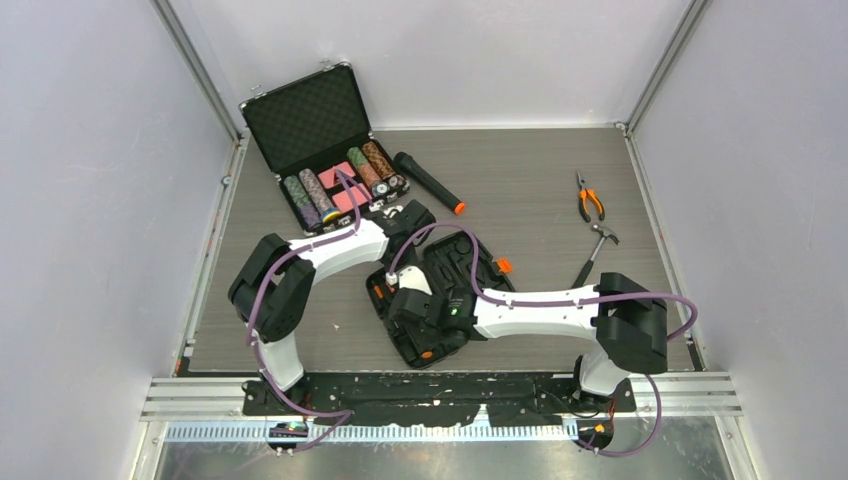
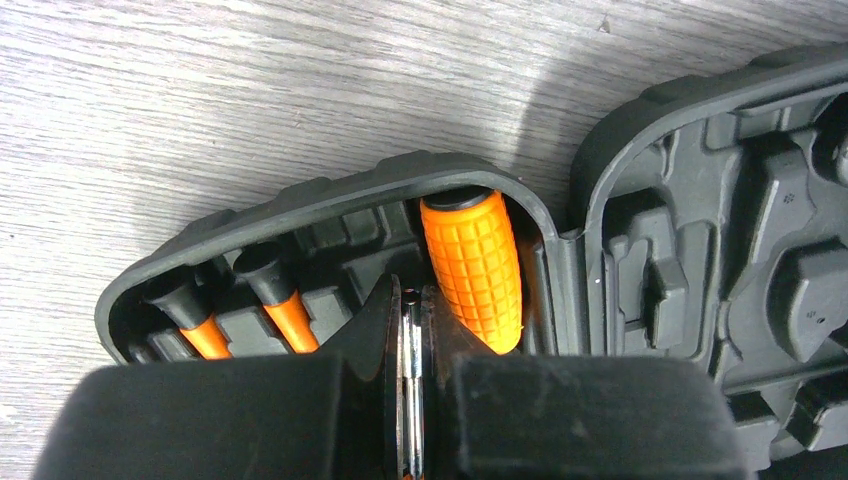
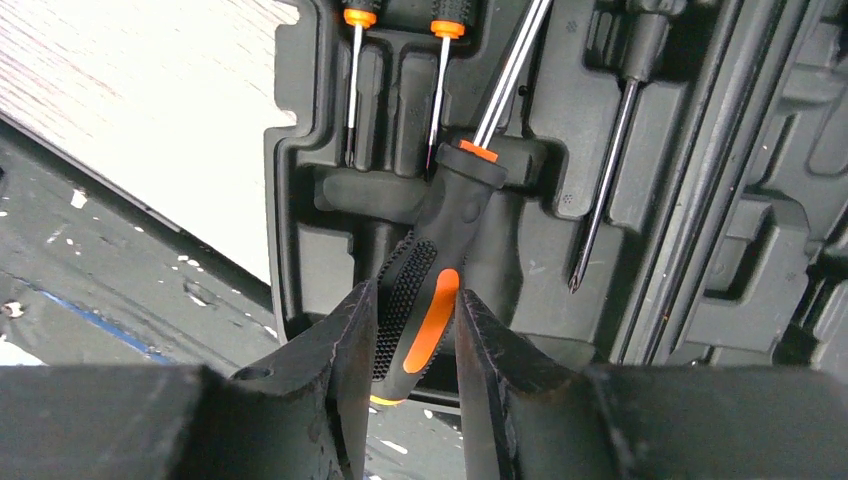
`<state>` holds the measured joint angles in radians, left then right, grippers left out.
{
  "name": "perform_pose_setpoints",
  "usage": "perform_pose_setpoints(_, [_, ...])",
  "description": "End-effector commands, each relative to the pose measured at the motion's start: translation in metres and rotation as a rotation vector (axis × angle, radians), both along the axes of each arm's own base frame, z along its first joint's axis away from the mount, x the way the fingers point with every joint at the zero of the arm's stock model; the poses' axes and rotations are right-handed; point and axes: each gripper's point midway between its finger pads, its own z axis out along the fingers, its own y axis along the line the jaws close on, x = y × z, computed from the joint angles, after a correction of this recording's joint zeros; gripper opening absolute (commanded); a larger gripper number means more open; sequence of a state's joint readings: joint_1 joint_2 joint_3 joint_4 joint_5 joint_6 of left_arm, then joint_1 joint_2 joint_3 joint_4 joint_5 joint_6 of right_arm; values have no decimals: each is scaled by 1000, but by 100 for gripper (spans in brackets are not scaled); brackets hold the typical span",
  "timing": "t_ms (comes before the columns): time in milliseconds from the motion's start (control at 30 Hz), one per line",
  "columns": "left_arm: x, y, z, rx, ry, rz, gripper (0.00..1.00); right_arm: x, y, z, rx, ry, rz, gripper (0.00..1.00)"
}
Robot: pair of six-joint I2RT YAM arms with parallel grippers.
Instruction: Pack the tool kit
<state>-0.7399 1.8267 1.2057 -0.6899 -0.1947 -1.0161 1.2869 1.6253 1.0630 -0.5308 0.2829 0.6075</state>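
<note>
The grey wood-grain tabletop carries the black ribbed plastic clamshell tool case, open at centre. The left pincer hangs pressed together over one half. The right pincer pinches an orange-and-black screwdriver askew over the moulded slots. Seating it probably calls for aligning, then lowering.

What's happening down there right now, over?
Left tool shut, low over the case. Right tool clamped on screwdriver, above the slots. Hammer, pliers not packed yet.
</note>
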Motion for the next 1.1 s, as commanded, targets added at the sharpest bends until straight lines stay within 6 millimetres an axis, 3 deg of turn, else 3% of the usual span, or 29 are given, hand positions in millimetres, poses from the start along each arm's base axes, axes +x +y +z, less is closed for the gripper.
perform_pose_setpoints(0, [-10,-24,-41,-79,50,13,0,5,-82,-24,-321,2,-4,10])
perform_pose_setpoints(333, [0,-25,-19,-95,-1,10,0,10,-80,-3,-283,-13,38,8])
perform_pose_setpoints(667, [4,-30,-14,-117,-18,5,3,28,-100,10,-399,-113,16,6])
perform_pose_setpoints(1067, [4,-31,-22,-111,-5,-1,7,41,-102,35,-412,-200,49,5])
